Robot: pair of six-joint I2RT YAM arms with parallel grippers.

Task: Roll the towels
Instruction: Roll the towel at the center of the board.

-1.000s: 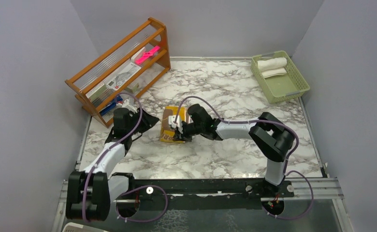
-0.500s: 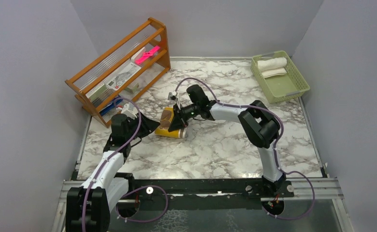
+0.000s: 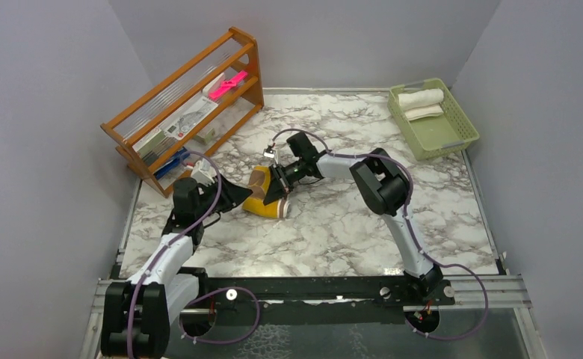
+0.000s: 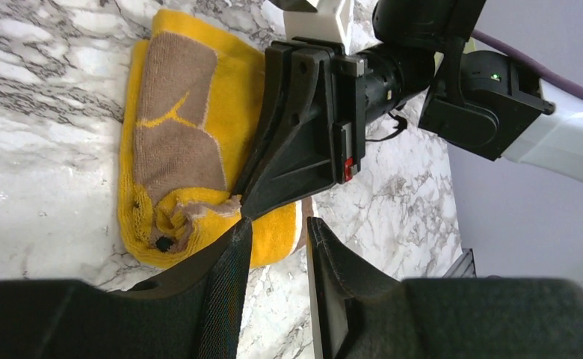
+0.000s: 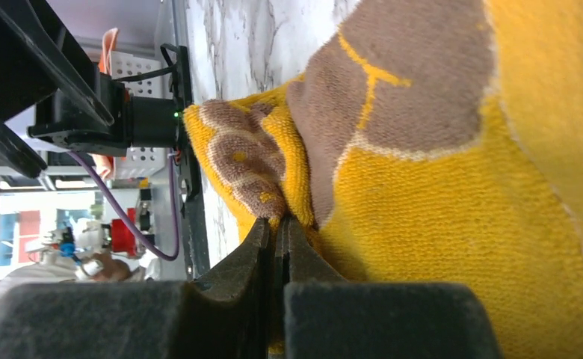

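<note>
**Right gripper (image 5: 276, 224) clamped on the yellow towel (image 4: 191, 127)**

We see its jaws pressed together, pinching a fold at the towel's rolled end. The towel lies partly rolled on the marble table (image 3: 333, 224), near the wooden rack (image 3: 170, 80) and to its right. Our left gripper (image 4: 277, 224) stands ajar, holding nothing, just beside the towel's rack-side end. Two cream towels sit rolled in a green basket (image 3: 464, 118), far right of the rack.
</note>
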